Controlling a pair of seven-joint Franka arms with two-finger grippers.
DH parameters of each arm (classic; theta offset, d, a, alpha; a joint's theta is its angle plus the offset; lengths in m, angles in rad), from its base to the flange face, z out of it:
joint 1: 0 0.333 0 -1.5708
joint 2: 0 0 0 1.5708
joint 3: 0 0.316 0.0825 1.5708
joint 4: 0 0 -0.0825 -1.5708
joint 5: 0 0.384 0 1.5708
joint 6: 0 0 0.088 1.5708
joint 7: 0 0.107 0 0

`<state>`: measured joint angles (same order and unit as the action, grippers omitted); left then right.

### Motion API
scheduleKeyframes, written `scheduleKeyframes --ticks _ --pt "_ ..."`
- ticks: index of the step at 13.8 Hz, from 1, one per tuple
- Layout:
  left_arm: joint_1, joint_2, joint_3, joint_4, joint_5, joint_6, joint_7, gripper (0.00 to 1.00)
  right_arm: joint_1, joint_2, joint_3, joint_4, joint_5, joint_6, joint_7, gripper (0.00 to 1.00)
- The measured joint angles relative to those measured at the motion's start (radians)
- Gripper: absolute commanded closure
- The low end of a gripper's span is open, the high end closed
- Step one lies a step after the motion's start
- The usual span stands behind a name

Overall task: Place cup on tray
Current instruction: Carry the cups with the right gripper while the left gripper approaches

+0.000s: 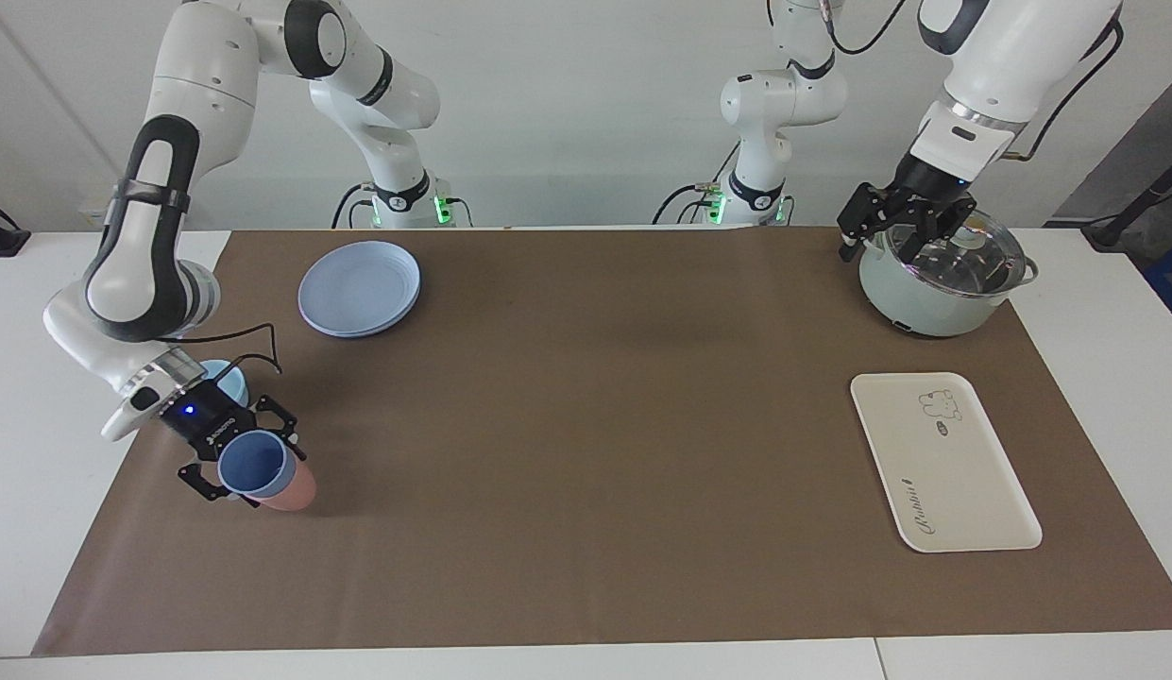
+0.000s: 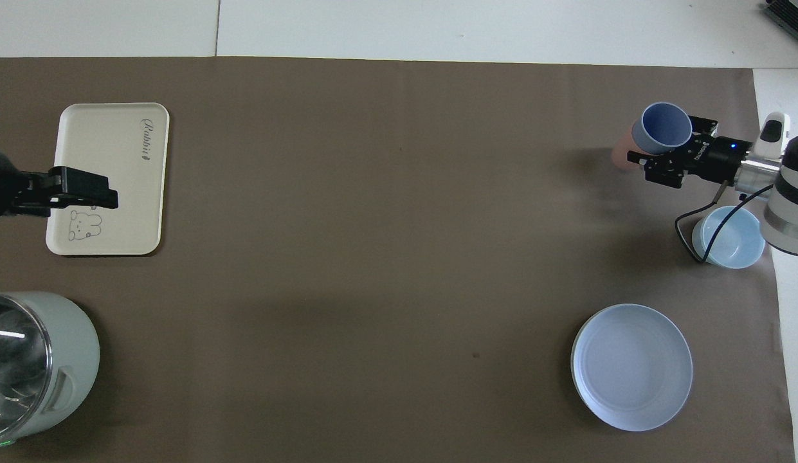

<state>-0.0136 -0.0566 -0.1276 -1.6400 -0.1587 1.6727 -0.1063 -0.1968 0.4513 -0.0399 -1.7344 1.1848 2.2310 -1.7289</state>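
Periwinkle-blue cup [image 1: 253, 466] tilted, nested in a pink cup, cream tray [image 1: 942, 460] flat, well apart

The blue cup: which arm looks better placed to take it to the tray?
The right arm. Its gripper is already shut on the blue cup, lifting it along with the pink cup. The left gripper hangs empty, though nearer the tray.
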Motion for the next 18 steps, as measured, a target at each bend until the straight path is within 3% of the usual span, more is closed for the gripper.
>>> scheduleKeyframes --ticks 5,9,13,18 --pt "-0.078 0.110 -0.002 0.133 -0.010 0.005 -0.097 0.10 0.148 -0.086 0.002 0.001 -0.144 0.139 0.349 1.00" --pt "-0.130 0.240 -0.002 0.277 -0.010 0.011 -0.193 0.12 0.286 -0.095 0.003 -0.002 -0.254 0.290 0.609 1.00" --pt "-0.179 0.385 0.001 0.425 -0.010 0.064 -0.281 0.15 0.414 -0.095 0.003 -0.035 -0.265 0.440 0.737 1.00" --pt "-0.251 0.503 0.008 0.521 -0.010 0.145 -0.412 0.16 0.553 -0.094 0.001 -0.095 -0.265 0.597 0.852 1.00"
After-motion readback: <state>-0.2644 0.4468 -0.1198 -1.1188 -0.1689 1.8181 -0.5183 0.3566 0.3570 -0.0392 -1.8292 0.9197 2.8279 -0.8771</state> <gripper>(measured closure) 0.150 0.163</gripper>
